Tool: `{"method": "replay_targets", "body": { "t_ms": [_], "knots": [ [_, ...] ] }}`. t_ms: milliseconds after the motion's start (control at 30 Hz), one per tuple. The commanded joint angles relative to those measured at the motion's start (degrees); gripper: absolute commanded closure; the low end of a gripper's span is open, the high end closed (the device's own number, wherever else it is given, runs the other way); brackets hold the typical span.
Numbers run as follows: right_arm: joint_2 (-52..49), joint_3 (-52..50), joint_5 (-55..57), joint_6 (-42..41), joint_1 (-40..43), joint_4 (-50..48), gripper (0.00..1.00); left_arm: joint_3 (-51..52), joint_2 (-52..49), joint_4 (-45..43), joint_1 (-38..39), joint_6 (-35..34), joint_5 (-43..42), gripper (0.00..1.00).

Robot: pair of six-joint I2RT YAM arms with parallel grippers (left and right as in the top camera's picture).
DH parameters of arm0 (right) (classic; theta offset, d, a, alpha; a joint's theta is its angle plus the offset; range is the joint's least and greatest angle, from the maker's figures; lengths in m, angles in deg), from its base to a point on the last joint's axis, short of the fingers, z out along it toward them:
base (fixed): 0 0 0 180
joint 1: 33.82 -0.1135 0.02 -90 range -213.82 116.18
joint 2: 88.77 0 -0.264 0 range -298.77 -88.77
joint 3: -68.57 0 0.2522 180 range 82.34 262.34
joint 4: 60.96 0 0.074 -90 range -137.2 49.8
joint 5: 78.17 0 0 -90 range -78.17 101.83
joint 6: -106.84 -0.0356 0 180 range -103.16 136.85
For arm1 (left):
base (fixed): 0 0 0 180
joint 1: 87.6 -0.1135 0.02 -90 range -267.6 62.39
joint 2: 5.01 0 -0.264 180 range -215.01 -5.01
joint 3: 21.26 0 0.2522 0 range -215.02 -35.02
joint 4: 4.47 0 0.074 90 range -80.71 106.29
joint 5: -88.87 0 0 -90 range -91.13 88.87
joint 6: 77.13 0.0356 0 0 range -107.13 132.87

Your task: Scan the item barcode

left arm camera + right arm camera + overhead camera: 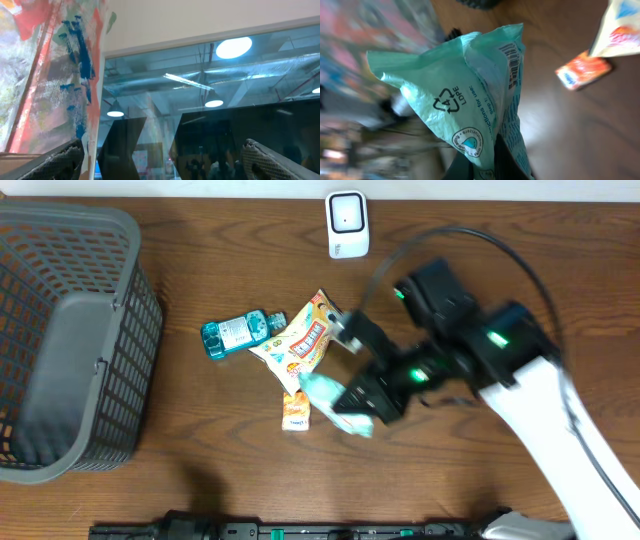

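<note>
My right gripper (352, 396) is shut on a pale green plastic packet (335, 398), lifted high above the table's middle. In the right wrist view the packet (465, 95) fills the frame, with the dark fingers (465, 167) pinching its lower end. Its barcode (510, 64) shows on the upper right fold. A white scanner (347, 224) stands at the back edge, well away from the packet. My left gripper (162, 162) is open and holds nothing. It points up at ceiling lights and does not show in the overhead view.
A teal bottle (240, 333), a yellow-orange snack bag (302, 338) and a small orange packet (295, 413) lie left of the held packet. The small orange packet (582, 71) also shows in the right wrist view. A grey mesh basket (70, 340) fills the left side.
</note>
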Motion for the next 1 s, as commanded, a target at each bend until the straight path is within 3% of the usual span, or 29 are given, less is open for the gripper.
{"method": "replay_targets", "body": {
  "t_ms": [0,467,800,967],
  "knots": [
    [5.1,0.1,5.0,16.9,-1.1,1.6,0.99,0.3,-0.1,0.3,-0.3,-0.5,-0.1,0.00],
    [10.2,0.1,3.6,58.5,-6.3,1.2,0.99,0.3,-0.1,0.9,-0.3,-0.5,-0.1,0.00],
    [11.5,0.1,6.8,77.8,-6.3,-14.5,0.99,1.7,-0.1,1.7,-0.3,-0.5,-0.1,0.00],
    [13.4,0.1,4.1,81.7,-6.3,-14.7,0.99,3.3,-0.1,-0.1,-0.3,-0.5,-0.1,0.00]
  ]
}}
